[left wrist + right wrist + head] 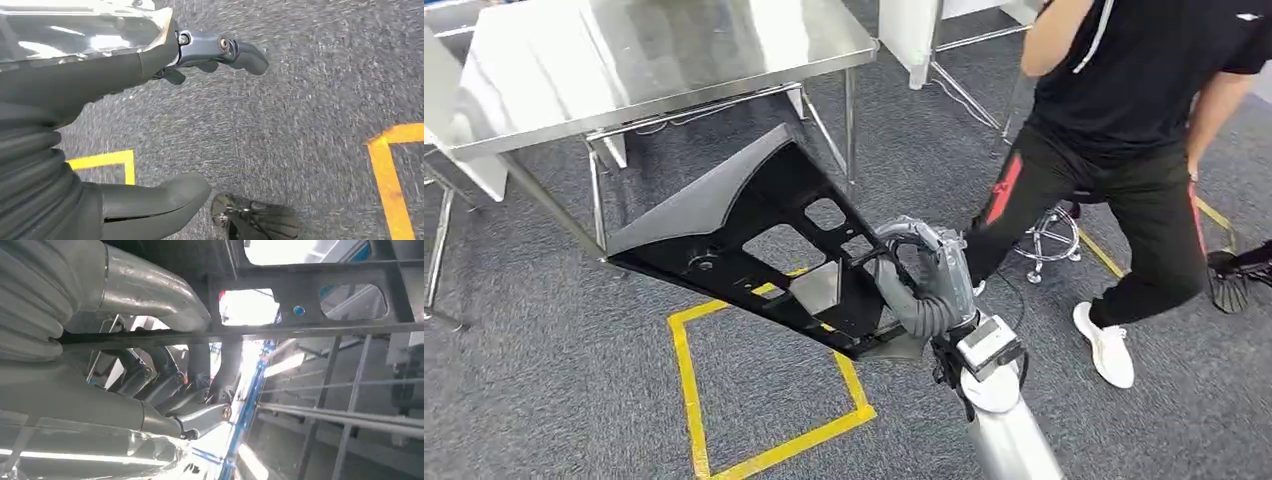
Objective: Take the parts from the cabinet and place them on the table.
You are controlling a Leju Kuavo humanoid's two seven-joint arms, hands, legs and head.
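Left hand (150, 125) is just hanging over the grey carpet (300, 100), thumb and fingers apart, nothing in it. Yellow floor tape (387, 175) runs on one side, and another taped corner (112, 162) pokes out past the hand.

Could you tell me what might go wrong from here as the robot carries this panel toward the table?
1. The right robot hand grips the large black plastic panel with cut-out openings at one end alone, so it may tilt or slip.
2. The panel's far corner sits below the stainless steel table top, near a leg; it could strike it.
3. A person in black clothes stands close by.
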